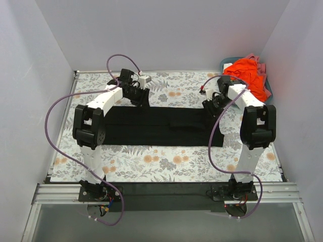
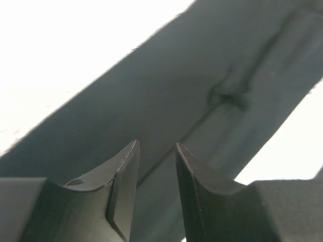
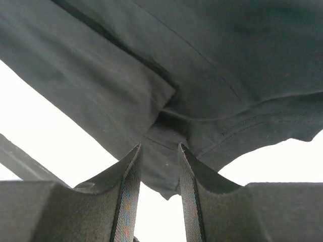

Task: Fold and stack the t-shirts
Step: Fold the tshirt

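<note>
Both grippers were above the black shirt (image 1: 156, 126) when you looked: the left gripper (image 1: 137, 98) was at the far edge a little left of its middle, and the right gripper (image 1: 209, 107) was at the far edge of its right end. In the left wrist view you could see the left gripper (image 2: 156, 143) with its jaws a narrow gap apart. Nothing was between them, and the dark cloth (image 2: 202, 91) with a seam running along it showed beyond the tips. The right wrist view gave you the same picture: the right gripper (image 3: 159, 146) had a slim gap between its jaws and nothing pinched in it, and it pointed at a folded sleeve and hem of the black shirt (image 3: 202, 60). Under the black shirt lay the floral table cover (image 1: 166, 161), which spread out past it on every side. The black shirt itself was folded into a long flat band that ran left to right across the middle of that cover, with a doubled layer showing right of its centre. Beyond its right end, toward the far corner, you had the orange-red shirt (image 1: 247, 73) heaped and unfolded. The teal basket (image 1: 225, 62) held that heap, and only its rim showed. A little pink cloth (image 1: 261, 65) peeked out along the side of the heap turned away from the black shirt.
</note>
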Controlling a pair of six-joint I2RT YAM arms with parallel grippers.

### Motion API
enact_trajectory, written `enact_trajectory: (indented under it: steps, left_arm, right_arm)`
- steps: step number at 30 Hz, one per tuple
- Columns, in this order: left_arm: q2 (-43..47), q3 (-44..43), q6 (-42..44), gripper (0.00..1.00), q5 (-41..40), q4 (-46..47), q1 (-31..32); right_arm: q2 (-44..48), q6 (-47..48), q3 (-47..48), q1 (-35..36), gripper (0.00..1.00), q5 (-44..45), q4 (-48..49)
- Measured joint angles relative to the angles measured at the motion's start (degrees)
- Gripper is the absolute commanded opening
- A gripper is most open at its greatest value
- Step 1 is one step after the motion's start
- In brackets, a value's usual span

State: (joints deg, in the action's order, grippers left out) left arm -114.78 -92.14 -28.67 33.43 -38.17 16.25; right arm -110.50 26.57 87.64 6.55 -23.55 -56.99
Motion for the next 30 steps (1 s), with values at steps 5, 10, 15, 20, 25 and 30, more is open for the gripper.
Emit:
enact_trajectory:
  steps: [5,10,15,20,25,30]
  left_arm:
    - [-4.9,-4.0,2.9,0.33,-5.0,-3.9,-3.3]
    - [-9.2,-4.5,5.9,0.32,-9.7,-7.3,-7.6]
    - [-8.8,-1.6,8.1,0.32,-10.7,-7.8,-11.1]
    - [-5.2,4.4,9.4,0.29,-9.6,-6.0,-13.7]
    - [4.8,19.1,10.7,0.31,-8.1,-4.2,-19.6]
    - [13.6,25.9,11.3,0.33,-8.8,-10.5,-21.7]
  right_arm:
    - [-1.5,-0.7,-1.9,1.4,0.4,4.8,0.4]
    - [-7.9,-0.9,-0.2,3.4,0.36,10.3,0.9]
    - [-15.6,-1.2,10.6,4.5,0.35,14.6,-4.3]
    - [-26.2,-0.5,30.1,5.1,0.33,18.4,-8.7]
    - [-38.4,1.3,53.1,7.4,0.4,25.0,2.6]
    - [-34.8,2.3,42.6,9.8,0.44,33.5,23.8]
